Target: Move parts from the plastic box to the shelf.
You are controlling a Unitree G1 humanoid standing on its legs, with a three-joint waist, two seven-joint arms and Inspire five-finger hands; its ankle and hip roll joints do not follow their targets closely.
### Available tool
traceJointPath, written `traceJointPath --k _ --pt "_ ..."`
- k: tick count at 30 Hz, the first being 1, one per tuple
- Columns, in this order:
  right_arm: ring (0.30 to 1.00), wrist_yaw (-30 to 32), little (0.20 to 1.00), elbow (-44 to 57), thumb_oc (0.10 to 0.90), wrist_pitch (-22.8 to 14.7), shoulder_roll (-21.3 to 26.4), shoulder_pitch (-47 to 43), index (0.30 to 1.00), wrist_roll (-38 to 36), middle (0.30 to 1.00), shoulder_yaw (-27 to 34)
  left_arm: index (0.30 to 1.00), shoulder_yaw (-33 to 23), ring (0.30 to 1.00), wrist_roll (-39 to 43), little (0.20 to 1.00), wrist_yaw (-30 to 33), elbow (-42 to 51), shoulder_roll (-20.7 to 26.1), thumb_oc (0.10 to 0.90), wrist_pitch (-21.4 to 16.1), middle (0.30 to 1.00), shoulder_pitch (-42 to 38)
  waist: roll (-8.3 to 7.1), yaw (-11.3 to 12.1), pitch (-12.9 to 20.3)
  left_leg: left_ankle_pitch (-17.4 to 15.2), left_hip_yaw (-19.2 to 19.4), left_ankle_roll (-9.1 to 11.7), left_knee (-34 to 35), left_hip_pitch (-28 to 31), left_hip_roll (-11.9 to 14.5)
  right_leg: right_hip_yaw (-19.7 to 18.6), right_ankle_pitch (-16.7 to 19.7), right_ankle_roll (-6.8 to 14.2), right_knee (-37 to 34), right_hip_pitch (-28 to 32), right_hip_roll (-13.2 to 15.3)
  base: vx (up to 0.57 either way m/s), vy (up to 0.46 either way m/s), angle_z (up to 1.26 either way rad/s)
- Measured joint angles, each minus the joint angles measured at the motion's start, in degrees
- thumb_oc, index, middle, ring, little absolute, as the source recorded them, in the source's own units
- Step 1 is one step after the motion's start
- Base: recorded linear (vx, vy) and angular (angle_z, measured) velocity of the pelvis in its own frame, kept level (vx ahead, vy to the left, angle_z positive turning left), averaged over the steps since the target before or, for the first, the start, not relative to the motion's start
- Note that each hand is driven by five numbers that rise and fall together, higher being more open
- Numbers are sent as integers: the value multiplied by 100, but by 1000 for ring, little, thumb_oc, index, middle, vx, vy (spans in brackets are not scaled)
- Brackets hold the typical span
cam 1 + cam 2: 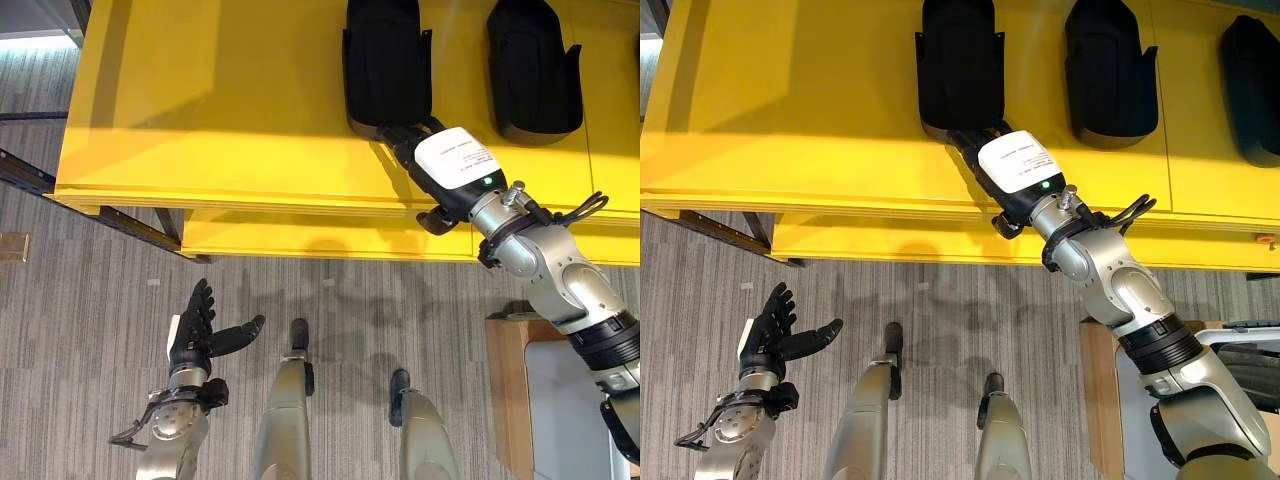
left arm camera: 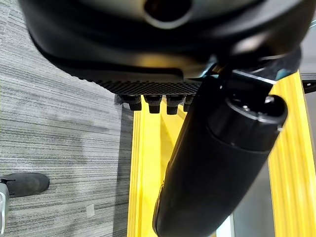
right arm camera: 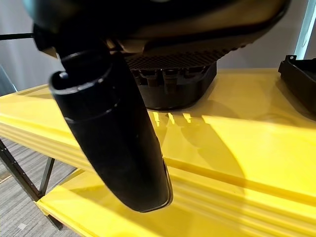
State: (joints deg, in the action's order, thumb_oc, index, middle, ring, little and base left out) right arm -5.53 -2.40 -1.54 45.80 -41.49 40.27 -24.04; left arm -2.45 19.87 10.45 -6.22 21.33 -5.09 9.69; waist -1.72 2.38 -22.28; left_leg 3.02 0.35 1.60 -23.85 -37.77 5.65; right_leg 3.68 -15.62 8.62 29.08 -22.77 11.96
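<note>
A: So which step is the robot working through?

B: It is setting a part on the shelf (image 1: 200,110), I judge. The right hand (image 1: 440,160) is reaching over the near edge, its fingers touching the near end of the left black part (image 1: 385,60), which is lying flat on the yellow top board.

A: Is the hand gripping it?

B: No. In the head views the fingertips are lying against the part's near end, partly tucked at its rim; in the right wrist view the fingers are pointing straight at the part (image 3: 173,89) with the thumb hanging well clear. The hand is open, not holding the part.

A: And the left hand?

B: The left hand (image 1: 200,330) is hanging low over the carpet, fingers spread and thumb out, carrying nothing.

A: What is the next move calling for?

B: Probably easing the fingers off without dragging the part toward the edge, then going back to the box, which I am seeing at the lower right.

A: Anything standing in the way?

B: A second part (image 1: 533,70) is lying just right of the first, and a third (image 1: 1252,90) farther right, so the arm is needing to draw straight back. A lower yellow board (image 1: 320,235) is jutting out beneath.
</note>
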Motion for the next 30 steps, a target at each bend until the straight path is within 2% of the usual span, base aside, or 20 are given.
traceJointPath --k 9,11,12,17,21,27,30 --pt "1000 17 1000 -12 900 -7 -4 76 1000 -48 1000 3 1000 0 1000 2 1000 6 -6 -1 900 -1 1000 -3 2 47 -3 0 -3 -1 -18 0 0 -2 -1 -1 17 -2 1 0 0 0" --pt "1000 49 1000 523 900 -19 -108 833 1000 -248 1000 611 1000 0 1000 1 1000 5 -3 -26 900 -7 1000 -39 -7 78 -12 -1 -22 -1 -26 -5 -7 16 -10 -2 23 11 2 -16 11 4" --pt "1000 67 1000 676 900 -38 -139 1050 1000 -307 1000 680 1000 -21 1000 1 1000 21 -19 -23 900 -6 1000 -17 -10 60 -14 -1 -24 -1 -32 -5 -7 12 -10 -3 19 12 -2 0 0 0" --pt "1000 12 1000 778 900 -142 -358 1756 1000 -727 1000 756 1000 -35 1000 -2 1000 26 -30 -44 900 -5 1000 -26 -11 -90 -21 -1 -31 -2 -31 -3 -1 4 -10 -3 47 9 -16 0 0 0" --pt "1000 -11 1000 965 900 -151 -653 2381 1000 -1058 1000 1024 1000 -34 1000 -3 1000 23 -29 -61 900 -3 1000 -26 -11 -111 -21 4 -41 5 -39 9 13 11 -12 -5 74 15 -29 0 0 0" --pt "1000 -30 1000 1137 900 -218 -893 2745 1000 -1605 1000 1203 1000 -40 1000 -3 1000 20 -33 -147 900 -1 1000 -9 -18 -211 -25 5 -36 -3 -30 101 25 -9 -18 -13 123 63 -29 0 0 0" --pt "1000 -26 1000 1204 900 -211 -1034 3319 1000 -1805 1000 1418 1000 -38 1000 -3 1000 19 -33 -199 900 2 1000 38 -19 -248 -25 -15 -20 -26 -11 215 42 -20 -26 -25 139 147 -35 -17 -14 -3"
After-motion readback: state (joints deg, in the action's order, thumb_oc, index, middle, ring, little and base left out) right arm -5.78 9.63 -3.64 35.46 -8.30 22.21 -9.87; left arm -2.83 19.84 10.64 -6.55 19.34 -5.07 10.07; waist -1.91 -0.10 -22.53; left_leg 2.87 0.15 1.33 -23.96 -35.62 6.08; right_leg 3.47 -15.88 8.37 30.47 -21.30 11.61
